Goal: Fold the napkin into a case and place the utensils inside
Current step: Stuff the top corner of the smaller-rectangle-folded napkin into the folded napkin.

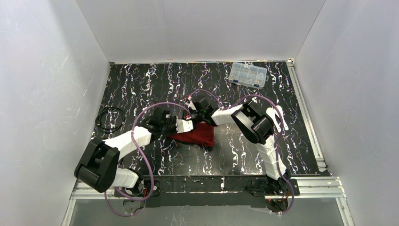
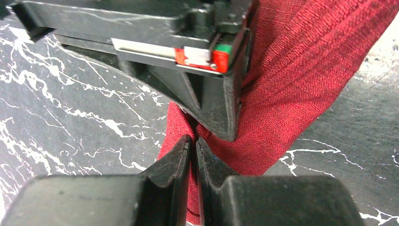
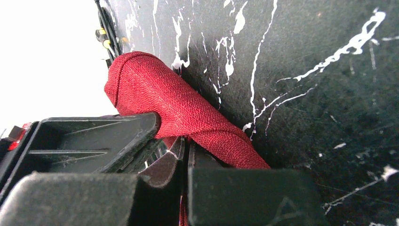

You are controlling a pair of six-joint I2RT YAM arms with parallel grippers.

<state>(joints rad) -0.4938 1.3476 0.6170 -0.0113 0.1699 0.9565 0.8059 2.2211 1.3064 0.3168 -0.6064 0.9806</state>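
On the marbled worktop (image 1: 141, 80), my left claw (image 2: 193, 142) and right claw (image 3: 183, 147), each pinched on the bunched napkin (image 1: 200, 134), crowded so close they might have collided, spilling the fold.

- The napkin (image 2: 301, 80) is deep red woven cloth, matt, with a fine weave that shows clearly and looks slightly rough.
- The worktop (image 1: 141, 84) is black, streaked with white marble-like veins. It is smooth with a dull sheen.
- The left tool (image 2: 193, 141) and the right tool (image 3: 183, 143) are black plastic, matt and faintly grainy.
- The arm shells (image 1: 127, 139) are smooth white plastic, and their joints are black plastic.
- The cables (image 1: 141, 120) have a smooth purple sheath.
- The box (image 1: 248, 74) is clear, glossy plastic.
- The rails (image 1: 308, 117) along the worktop's edge are bare silvery metal.
- The walls (image 1: 42, 70) are white, matt and smooth.
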